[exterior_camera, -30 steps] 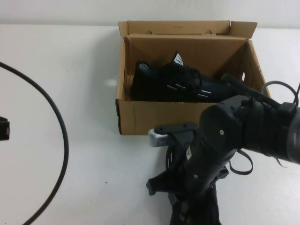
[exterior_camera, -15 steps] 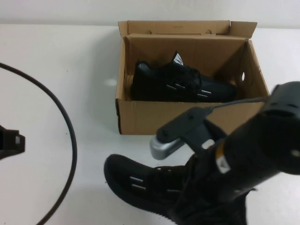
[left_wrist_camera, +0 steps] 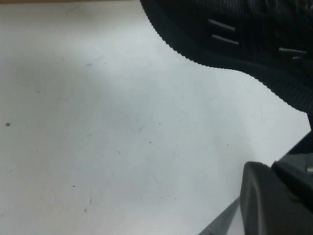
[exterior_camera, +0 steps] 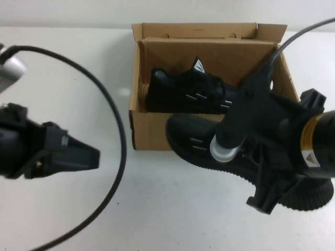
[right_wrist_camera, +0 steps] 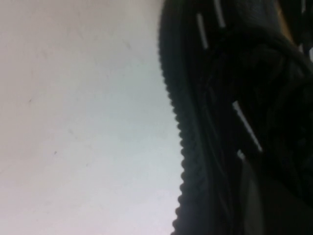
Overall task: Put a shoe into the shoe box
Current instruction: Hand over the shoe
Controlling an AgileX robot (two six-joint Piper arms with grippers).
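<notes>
The brown cardboard shoe box (exterior_camera: 152, 130) stands open at the back middle of the table, with one black sneaker (exterior_camera: 191, 94) lying inside it. A second black shoe (exterior_camera: 191, 138) with silver dashes and a toothed sole hangs in the air just in front of the box's front wall, toe to the left. My right gripper (right_wrist_camera: 274, 200) is shut on it near its laced top, under the right arm (exterior_camera: 282, 141). The shoe also shows in the left wrist view (left_wrist_camera: 234, 29). My left gripper (exterior_camera: 86, 156) hovers over the table at the left, pointing right, with nothing in it.
A black cable (exterior_camera: 118, 136) loops over the white table (exterior_camera: 157, 209) on the left side. The box's lid flap (exterior_camera: 199, 30) stands up at the back. Bare table lies in front of the box between the two arms.
My right arm has lifted the second shoe off the table and carried it back and right toward the box front. My left arm has swung in from the left edge.
</notes>
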